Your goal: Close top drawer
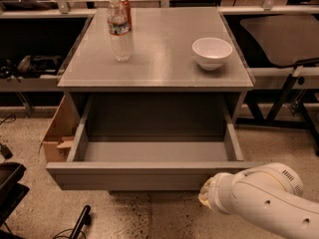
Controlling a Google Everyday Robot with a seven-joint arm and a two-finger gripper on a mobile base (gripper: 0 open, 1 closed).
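Where the white arm [264,200] ends at lower right, the gripper [207,195] is positioned just below the right part of the front panel of the top drawer [129,176]. Whether it is apart or together cannot be told, nor can contact be confirmed. The arm is angled in from the lower right corner. The top drawer is extended well out of the grey cabinet [164,59], on which a water bottle [119,31] and a white bowl [212,52] are placed.
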